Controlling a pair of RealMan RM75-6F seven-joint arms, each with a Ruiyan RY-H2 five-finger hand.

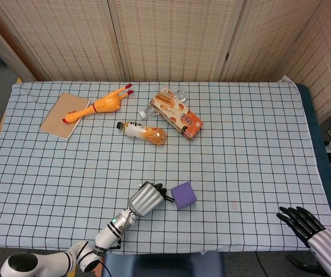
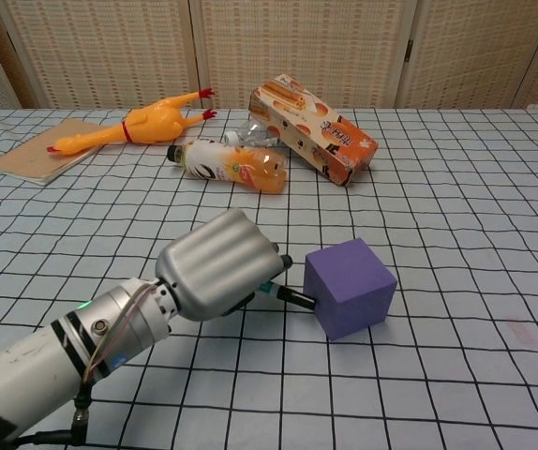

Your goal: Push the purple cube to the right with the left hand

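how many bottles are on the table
2. An orange drink bottle lies on its side near the middle back, and a clear bottle is mostly hidden behind it beside the snack box. Others may be hidden.

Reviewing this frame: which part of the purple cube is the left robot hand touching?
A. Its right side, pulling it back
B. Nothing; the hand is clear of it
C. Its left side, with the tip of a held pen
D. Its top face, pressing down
C: in the chest view the left robot hand sits left of the purple cube, with the dark tip of a held pen reaching its left face.
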